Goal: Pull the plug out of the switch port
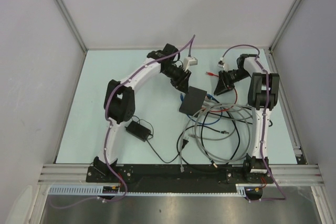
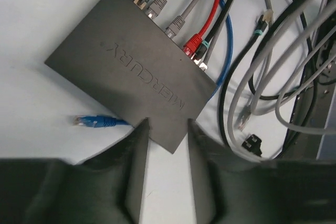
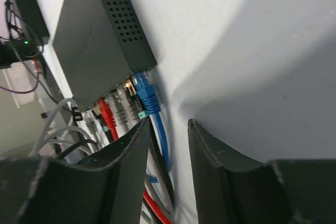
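Note:
The switch point(image 1: 193, 99) is a flat black box in the middle of the table, lettered MERCURY on top point(image 2: 121, 51). Several plugs sit in its port row, among them a red one point(image 2: 192, 43) and a blue plug point(image 3: 144, 94) at the end. My left gripper point(image 2: 167, 127) point(image 1: 182, 82) is closing on the switch's near corner, a fingertip on each edge. My right gripper point(image 3: 168, 124) point(image 1: 220, 86) is open just behind the ports. The blue plug's cable point(image 3: 163, 135) runs down through its gap beside the left finger point(image 3: 137, 140), ungripped.
A loose blue plug point(image 2: 92, 122) lies on the table beside the switch. Grey and black cables point(image 1: 220, 129) coil in a tangle towards the right arm's base. A small black power adapter point(image 1: 139, 129) sits near the left arm. Enclosure walls bound the table.

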Controlling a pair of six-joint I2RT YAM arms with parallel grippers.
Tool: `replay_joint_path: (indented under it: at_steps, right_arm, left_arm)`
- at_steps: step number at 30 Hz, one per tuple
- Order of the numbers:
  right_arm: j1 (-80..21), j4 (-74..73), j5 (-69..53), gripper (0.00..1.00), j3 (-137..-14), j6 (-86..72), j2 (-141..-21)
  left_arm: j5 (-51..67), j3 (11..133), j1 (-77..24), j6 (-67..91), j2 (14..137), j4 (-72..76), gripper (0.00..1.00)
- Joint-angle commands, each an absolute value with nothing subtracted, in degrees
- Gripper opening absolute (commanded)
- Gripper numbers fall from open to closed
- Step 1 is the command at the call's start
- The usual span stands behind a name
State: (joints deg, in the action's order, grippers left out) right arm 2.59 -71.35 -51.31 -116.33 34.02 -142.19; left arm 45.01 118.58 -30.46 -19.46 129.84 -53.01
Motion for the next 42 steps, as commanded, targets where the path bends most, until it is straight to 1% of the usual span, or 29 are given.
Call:
replay_joint_path:
  at_steps: [1, 4, 7, 8, 10, 12, 14, 19, 26, 28, 29, 30, 31, 34, 36, 42]
  right_arm:
    - [1.7, -73.7, -54.3, 0.45, -118.8, 35.3, -144.7]
    - [1.0, -72.9, -54.6, 0.47, -118.0, 34.5, -145.2]
    - [0.4, -73.1, -55.0, 0.47, -117.9, 34.1, -146.2]
    - [0.4, -73.0, -55.2, 0.46, -117.9, 33.8, -146.3]
    - [0.2, -72.6, -55.2, 0.46, -118.3, 33.3, -147.3]
    - [0.2, -72.9, -55.0, 0.46, -119.0, 33.1, -147.9]
    - [0.2, -72.9, -55.0, 0.44, -119.4, 33.2, -148.5]
    - [-0.3, -72.9, -55.5, 0.41, -119.4, 32.9, -149.8]
    - [-1.9, -72.0, -56.4, 0.4, -120.7, 31.4, -150.7]
    - [-1.9, -71.0, -56.1, 0.39, -120.4, 29.6, -150.6]
    - [-2.0, -70.1, -55.8, 0.38, -120.3, 29.0, -150.5]
    - [-2.2, -69.6, -55.0, 0.38, -120.1, 28.3, -150.3]
    - [-2.4, -69.1, -54.8, 0.38, -120.1, 27.3, -150.1]
    - [-2.6, -67.9, -54.2, 0.39, -120.1, 25.4, -150.2]
    - [-3.1, -66.8, -53.7, 0.42, -120.1, 24.4, -150.0]
    - [-3.4, -65.6, -54.1, 0.42, -119.6, 22.1, -150.5]
  left_arm:
    - [47.5, 121.1, -31.0, -19.8, 133.3, -53.0, 0.28]
    - [48.4, 120.9, -31.0, -19.2, 135.0, -52.9, 0.25]
    - [47.6, 120.7, -31.0, -17.6, 136.6, -52.8, 0.18]
    - [47.2, 120.6, -31.0, -17.0, 136.8, -52.6, 0.15]
    - [45.5, 120.2, -31.0, -16.3, 137.6, -52.6, 0.11]
    - [43.2, 119.4, -31.1, -14.9, 137.7, -51.7, 0.06]
    - [37.0, 119.4, -31.6, -14.5, 137.6, -51.4, 0.0]
    - [33.6, 118.8, -32.2, -15.6, 138.1, -52.6, 0.0]
    - [34.7, 117.3, -32.3, -16.2, 135.6, -51.8, 0.01]
    - [39.5, 117.5, -31.6, -16.4, 133.8, -49.9, 0.04]
    - [43.2, 117.5, -31.2, -17.5, 133.0, -49.5, 0.09]
    - [49.6, 117.5, -30.6, -17.7, 131.9, -48.9, 0.1]
    - [50.9, 117.5, -30.6, -17.2, 131.7, -48.5, 0.1]
    - [52.6, 118.6, -30.9, -16.3, 133.6, -49.9, 0.09]
    - [52.5, 118.2, -31.3, -16.0, 135.7, -52.0, 0.07]
    - [47.0, 112.2, -32.2, -13.5, 137.4, -51.2, 0.02]
